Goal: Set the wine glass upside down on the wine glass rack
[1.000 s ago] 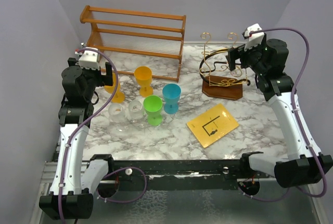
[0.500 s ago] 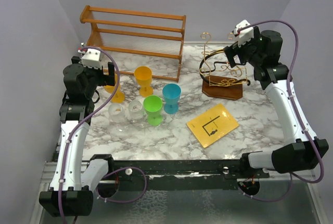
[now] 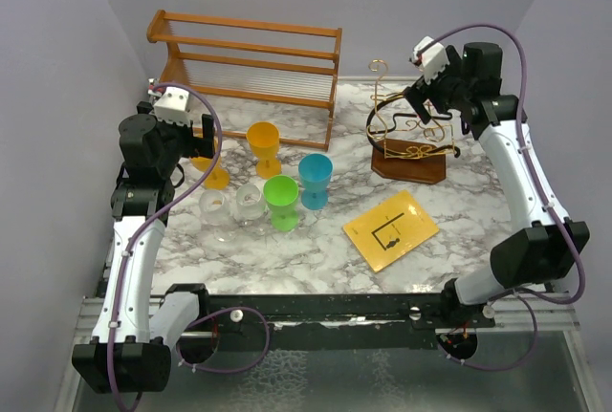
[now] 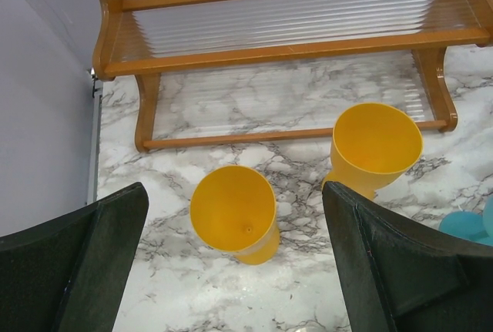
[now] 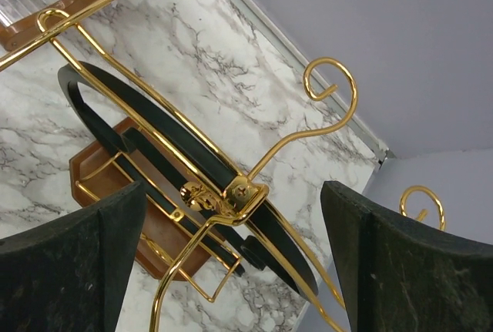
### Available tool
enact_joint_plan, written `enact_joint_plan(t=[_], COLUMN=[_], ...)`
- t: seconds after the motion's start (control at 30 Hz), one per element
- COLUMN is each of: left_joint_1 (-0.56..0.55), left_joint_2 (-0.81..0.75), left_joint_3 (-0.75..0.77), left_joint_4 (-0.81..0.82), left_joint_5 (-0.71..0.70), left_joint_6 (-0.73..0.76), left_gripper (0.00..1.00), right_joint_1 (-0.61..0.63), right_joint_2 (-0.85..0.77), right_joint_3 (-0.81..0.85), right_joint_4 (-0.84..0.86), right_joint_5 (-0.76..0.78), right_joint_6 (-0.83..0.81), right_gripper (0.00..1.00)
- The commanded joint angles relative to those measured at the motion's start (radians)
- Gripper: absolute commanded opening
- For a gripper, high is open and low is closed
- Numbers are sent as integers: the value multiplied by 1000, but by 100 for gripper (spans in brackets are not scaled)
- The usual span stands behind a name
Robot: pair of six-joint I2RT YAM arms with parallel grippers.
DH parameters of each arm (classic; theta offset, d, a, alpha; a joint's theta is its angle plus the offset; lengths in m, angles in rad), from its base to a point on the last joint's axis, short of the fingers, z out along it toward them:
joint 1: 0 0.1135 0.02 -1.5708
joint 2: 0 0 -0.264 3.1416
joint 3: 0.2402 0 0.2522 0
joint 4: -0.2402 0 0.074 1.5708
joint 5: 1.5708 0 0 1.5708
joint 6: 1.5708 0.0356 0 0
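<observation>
Several wine glasses stand upright on the left of the marble table: two orange, a green, a blue and two clear ones. My left gripper hangs open above the nearer orange glass, which shows between its fingers without contact. The second orange glass stands to its right. The gold wire wine glass rack stands on its dark wooden base at the back right, with no glass on it. My right gripper is open just above the rack's hoop, holding nothing.
An orange-brown slatted shelf stands along the back wall, right behind the orange glasses. A yellow card lies in front of the rack. Walls close in on the left, the back and the right.
My right arm has swung down and to the left, bringing its gripper over the back of the rack. My left gripper has edged slightly to the right above the orange glass.
</observation>
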Motion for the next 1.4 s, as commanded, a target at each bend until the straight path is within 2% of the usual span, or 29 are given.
enact_joint_plan(t=[0.0, 0.13, 0.33, 1.1, 1.37], left_joint_1=[10, 12, 12, 16, 16], left_joint_2=[5, 6, 10, 8, 16], left_joint_3=[24, 22, 18, -1, -13], left_joint_4=[8, 9, 11, 21, 19], left_joint_5=[43, 48, 56, 88, 107], left_joint_6=[11, 13, 18, 21, 38], left_gripper=[99, 99, 99, 99, 99], right_joint_1=[-4, -3, -4, -3, -4], right_joint_2=[50, 85, 128, 191, 222], right_joint_3=[94, 126, 150, 229, 305], right_joint_4=[-62, -83, -120, -229, -321], right_joint_5=[-25, -27, -28, -55, -88], right_joint_6=[-46, -40, -31, -66, -120], right_gripper=[92, 87, 74, 35, 26])
